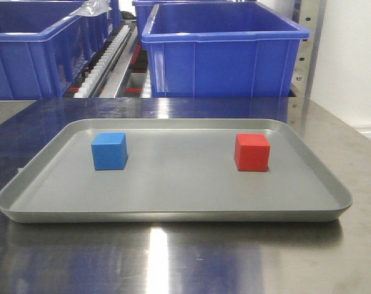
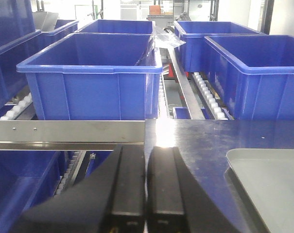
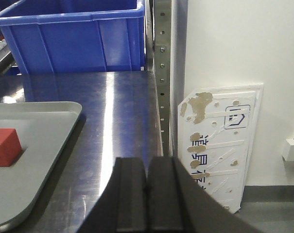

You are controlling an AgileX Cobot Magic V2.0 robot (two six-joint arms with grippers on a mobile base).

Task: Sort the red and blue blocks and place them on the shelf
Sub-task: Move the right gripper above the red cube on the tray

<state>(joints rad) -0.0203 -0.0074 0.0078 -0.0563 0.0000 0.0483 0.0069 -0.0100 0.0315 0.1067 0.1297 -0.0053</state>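
Left tool (image 2: 146,194) and right tool (image 3: 147,204) closed, empty. Blue block (image 1: 109,150) and red block (image 1: 252,152) sit well apart on tray (image 1: 173,211) (neither touched). Risk: descending unopened, a tool shoves its block aside.

The only lettering stands on a white panel (image 3: 219,145) leaning against the wall (image 3: 234,43) at the right. It shows a column of dark blue characters, apparently Chinese, too stained and small to read, below a boxed pictogram (image 3: 235,117).
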